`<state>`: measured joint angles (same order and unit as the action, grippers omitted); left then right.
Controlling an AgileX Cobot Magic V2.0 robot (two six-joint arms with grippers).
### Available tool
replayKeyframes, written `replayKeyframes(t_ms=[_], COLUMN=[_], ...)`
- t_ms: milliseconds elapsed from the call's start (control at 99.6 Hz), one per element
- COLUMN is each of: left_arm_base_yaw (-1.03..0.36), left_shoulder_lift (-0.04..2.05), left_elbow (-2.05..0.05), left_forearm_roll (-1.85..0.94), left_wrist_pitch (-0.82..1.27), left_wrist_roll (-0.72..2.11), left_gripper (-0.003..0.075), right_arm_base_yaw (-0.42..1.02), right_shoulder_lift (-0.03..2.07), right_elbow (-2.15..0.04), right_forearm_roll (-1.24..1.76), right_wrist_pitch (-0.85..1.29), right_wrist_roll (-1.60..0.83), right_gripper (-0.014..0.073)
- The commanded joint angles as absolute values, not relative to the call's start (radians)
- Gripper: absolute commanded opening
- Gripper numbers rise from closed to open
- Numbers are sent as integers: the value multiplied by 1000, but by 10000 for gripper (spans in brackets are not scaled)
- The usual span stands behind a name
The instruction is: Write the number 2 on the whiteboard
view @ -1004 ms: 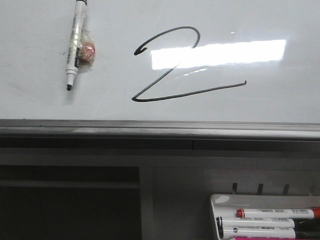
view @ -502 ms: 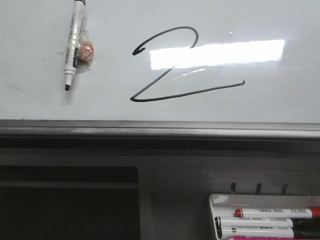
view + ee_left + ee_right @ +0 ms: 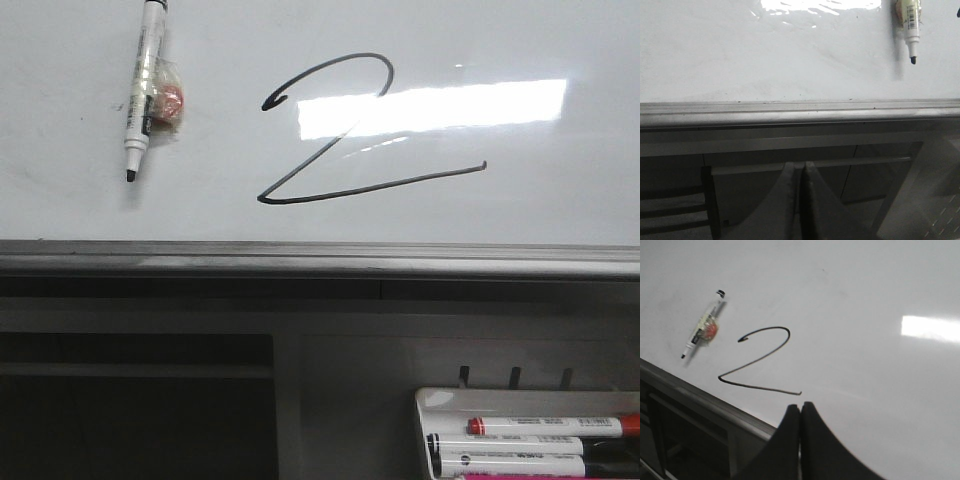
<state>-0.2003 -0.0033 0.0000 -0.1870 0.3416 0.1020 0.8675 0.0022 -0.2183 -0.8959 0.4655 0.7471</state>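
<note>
The number 2 [image 3: 345, 130] is drawn in thin black line on the glossy whiteboard [image 3: 500, 40], overlapping the left part of the bright light reflection. It also shows in the right wrist view [image 3: 760, 360]. A white marker with a black tip [image 3: 143, 95] lies on the board to the left of the figure, with a small red-and-clear wrapper beside it. My right gripper [image 3: 800, 406] is shut and empty, just off the end of the base stroke. My left gripper [image 3: 799, 165] is shut and empty, below the board's grey frame edge [image 3: 790, 112]. Neither gripper shows in the front view.
A white marker tray [image 3: 450, 400] with several markers, one red-capped [image 3: 545, 425], sits at the lower right below the board. Dark shelving [image 3: 130, 400] lies under the frame at the lower left.
The whole front view has drifted a few pixels left. The marker and the figure keep their places on the board.
</note>
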Motion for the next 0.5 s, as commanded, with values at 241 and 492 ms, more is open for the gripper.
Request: replayKeyframes(t_ms=[241, 492], left_arm_base_yaw=[-197, -197], left_shoulder_lift=[-29, -29], left_elbow=[10, 10], left_forearm_roll=[-198, -198], left_wrist_pitch=[298, 298], left_wrist_roll=[95, 95], left_gripper=[-20, -20], right_arm_base_yaw=[192, 38], right_shoulder_lift=[52, 49], right_elbow=[-66, 39], right_forearm_roll=[-220, -166], right_wrist_pitch=[-44, 29], right_wrist_roll=[144, 158], right_gripper=[-71, -71])
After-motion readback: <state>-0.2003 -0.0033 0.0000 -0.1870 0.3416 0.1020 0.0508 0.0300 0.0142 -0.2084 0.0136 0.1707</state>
